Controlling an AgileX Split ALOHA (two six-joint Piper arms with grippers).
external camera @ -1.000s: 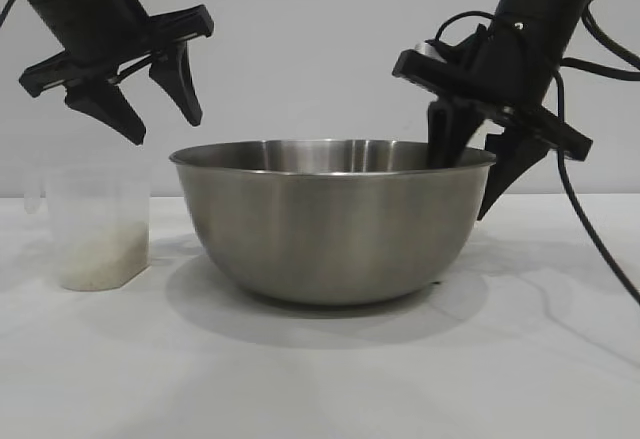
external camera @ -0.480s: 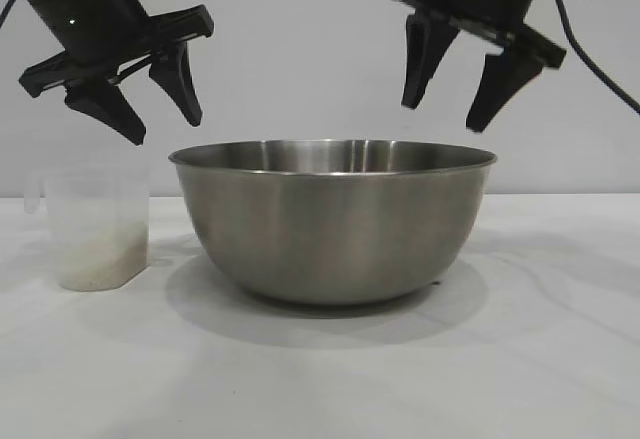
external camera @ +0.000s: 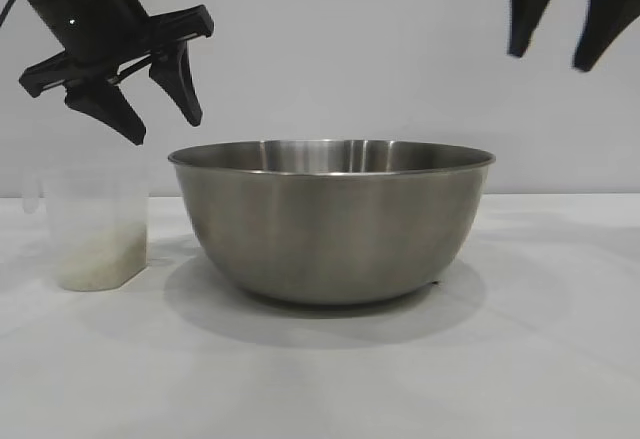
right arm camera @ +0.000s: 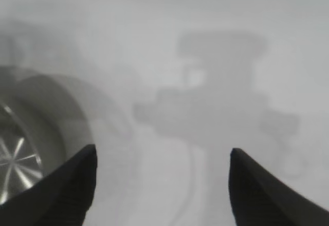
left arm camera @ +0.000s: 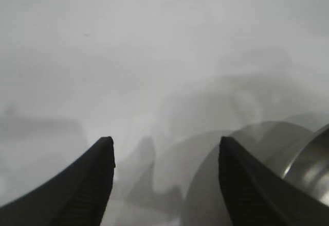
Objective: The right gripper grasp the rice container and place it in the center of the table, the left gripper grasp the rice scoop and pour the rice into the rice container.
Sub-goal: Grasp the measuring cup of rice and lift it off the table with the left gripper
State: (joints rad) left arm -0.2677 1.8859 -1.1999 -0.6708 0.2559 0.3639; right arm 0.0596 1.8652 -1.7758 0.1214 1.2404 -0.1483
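Observation:
The rice container (external camera: 332, 221), a large steel bowl, stands on the white table (external camera: 320, 379) at its middle; part of it also shows in the left wrist view (left arm camera: 303, 159) and the right wrist view (right arm camera: 31, 138). The rice scoop (external camera: 95, 227), a frosted plastic cup, stands upright to the bowl's left with a low layer of rice (external camera: 98, 259) in its bottom. My left gripper (external camera: 162, 131) hangs open above the scoop and beside the bowl's left rim, holding nothing. High at the upper right, my right gripper (external camera: 548, 59) is open and empty, well clear of the bowl.
A plain pale wall lies behind the table. Arm shadows fall on the tabletop in both wrist views. Bare table surface stretches in front of the bowl and to its right.
The right gripper has let go of the bowl's right rim and risen up and to the right, nearly out of the picture. Bowl, scoop and left gripper have stayed put.

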